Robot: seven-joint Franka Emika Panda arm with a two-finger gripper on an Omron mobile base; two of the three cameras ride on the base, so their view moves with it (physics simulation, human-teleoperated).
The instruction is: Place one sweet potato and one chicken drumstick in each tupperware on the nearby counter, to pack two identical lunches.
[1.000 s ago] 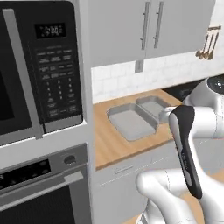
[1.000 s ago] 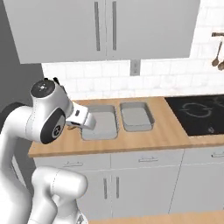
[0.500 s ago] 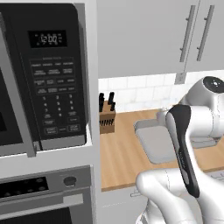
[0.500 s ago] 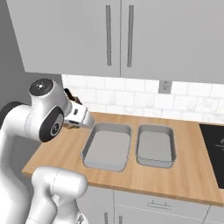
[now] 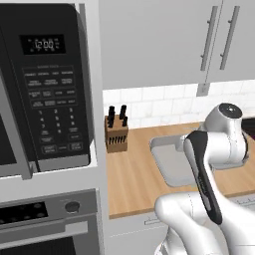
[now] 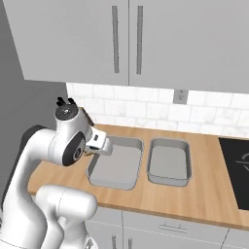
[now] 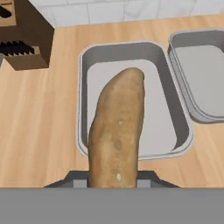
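Note:
A tan sweet potato point(image 7: 118, 127) stands out lengthwise from my gripper point(image 7: 113, 177), which is shut on its near end. In the hand view it hangs above the left tupperware point(image 7: 161, 114), a shallow grey tray with nothing lying in it. The second tupperware point(image 7: 202, 74) sits just to its right, also bare inside. From the right base view my gripper point(image 6: 100, 144) hovers over the left rim of the left tupperware point(image 6: 113, 184), beside the right one point(image 6: 168, 181), both on the wooden counter point(image 6: 204, 197). The chicken drumstick is out of view.
A wooden knife block point(image 5: 116, 134) stands at the counter's back left, close to the left tray, seen also as the knife block point(image 7: 22, 41) in the hand view. A microwave point(image 5: 45, 89) and oven column rise at the left. The black cooktop point(image 6: 237, 170) lies to the right.
The base has driven, so both base views shifted: the trays now sit closer and more central, and the knife block came into view. The gripper stays shut on the sweet potato.

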